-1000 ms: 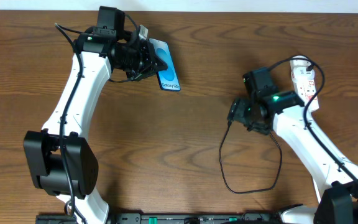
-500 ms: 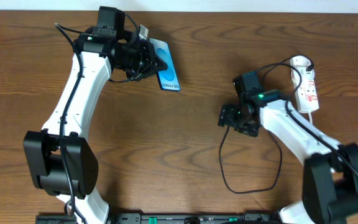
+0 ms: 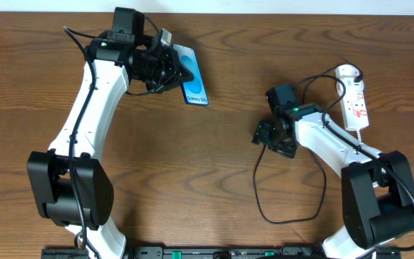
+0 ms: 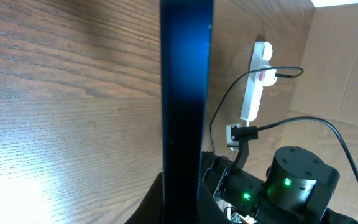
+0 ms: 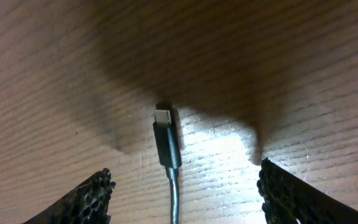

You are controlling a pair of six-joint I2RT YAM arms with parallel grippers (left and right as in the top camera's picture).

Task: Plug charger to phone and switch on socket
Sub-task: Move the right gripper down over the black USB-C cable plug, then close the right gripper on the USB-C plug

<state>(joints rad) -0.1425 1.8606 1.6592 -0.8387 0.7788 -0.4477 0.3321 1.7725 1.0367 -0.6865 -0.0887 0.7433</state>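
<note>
We see the left gripper [image 3: 180, 72] pressed together on the phone [image 3: 195, 85], pinching it at the middle of its long side near the far left part of the table [image 3: 228, 43]. The light-blue screen faces up in the overhead view and the lower end points toward the middle of the table. In the left wrist view the phone [image 4: 185, 93] shows edge-on as a dark upright band rising from between the jaws, so we cannot tell from there whether its far end touches the wood. The right gripper [image 3: 270, 137] sits low over the table right of centre, well apart from the phone, and its jaws are spread wide. In the right wrist view the two ribbed black fingers [image 5: 95, 196] stand at either side of the frame. The connector [image 5: 166, 140] of the charger [image 3: 264, 205] lies flat on the wood between them, touching neither, with its metal tip pointing away from the camera. From there the thin black cable runs toward us in a loose loop on the table and curves back up under the right arm. The socket [image 3: 354, 101] lies at the far right, rounded end away from us, just beside the right arm's forearm. In the left wrist view a black lead meets the socket [image 4: 253, 87] near its red marking.
</note>
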